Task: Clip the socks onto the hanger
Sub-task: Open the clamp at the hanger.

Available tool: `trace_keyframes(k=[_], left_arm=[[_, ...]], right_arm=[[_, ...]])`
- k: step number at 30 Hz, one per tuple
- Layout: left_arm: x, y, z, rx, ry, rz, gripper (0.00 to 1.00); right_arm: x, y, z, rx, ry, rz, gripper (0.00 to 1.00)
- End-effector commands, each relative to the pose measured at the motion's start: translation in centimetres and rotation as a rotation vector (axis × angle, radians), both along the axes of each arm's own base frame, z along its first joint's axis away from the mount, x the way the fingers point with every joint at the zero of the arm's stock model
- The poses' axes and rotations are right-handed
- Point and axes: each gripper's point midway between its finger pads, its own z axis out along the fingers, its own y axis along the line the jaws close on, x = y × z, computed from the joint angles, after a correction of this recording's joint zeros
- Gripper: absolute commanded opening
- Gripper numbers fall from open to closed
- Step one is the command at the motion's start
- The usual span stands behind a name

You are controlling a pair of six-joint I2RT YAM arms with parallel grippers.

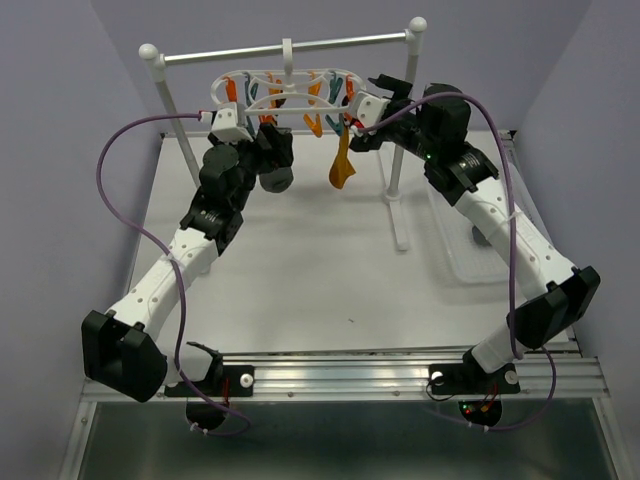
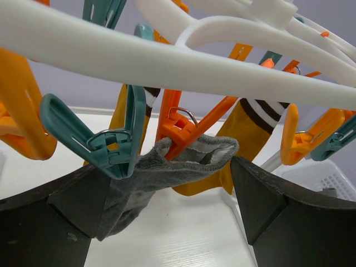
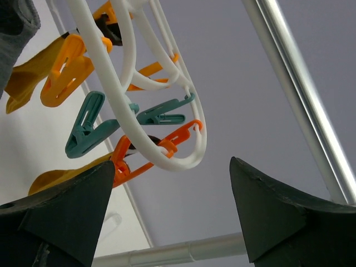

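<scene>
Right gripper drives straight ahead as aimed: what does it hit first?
The right gripper most likely meets the rounded end of the white plastic openwork hanger, beside an orange plastic clip. Depth is unclear.

Rail stand [image 1: 350,41], clear basket [image 1: 455,257]

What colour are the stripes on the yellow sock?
Dark brown and white, across the top of the sock. The left wrist view shows them best.
</scene>
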Motion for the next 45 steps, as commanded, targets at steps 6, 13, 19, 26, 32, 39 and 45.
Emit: trace_keyframes(k=[6,13,19,26,32,39,45], left_arm=[[-0.1,1.1,4.4,-0.056,-0.115,0.025,0.99],[0.3,1.6,4.9,-0.061,-0.123,0.037,0.99],[0.4,1.6,5.5,-0.053,-0.138,0.029,0.99],[0.2,1.3,5.1,-0.022,-0.137,0.001,0.99],[-0.8,1.0,5.1,0.018,-0.142,-0.04,0.99],[-2.4,1.4,3.0,0.119,-0.106,-0.064,0.99],[-4.8,1.0,1.7,0.163,-0.084,-0.139,0.99]], right_arm=[[-1.0,2.1,3.3,-0.03,-0.121,0.15,0.69],[-1.3,2.8,3.7,-0.04,-0.125,0.198,0.44],[-2.2,3.3,3.9,-0.066,-0.132,0.252,0.37],[-3.2,4.6,2.2,-0.108,-0.085,0.303,0.19],[-2.8,5.4,1.3,-0.114,-0.051,0.268,0.12],[-3.5,5.7,1.5,-0.114,-0.054,0.241,0.11],[-3.6,5.2,2.9,-0.089,-0.06,0.159,0.1]])
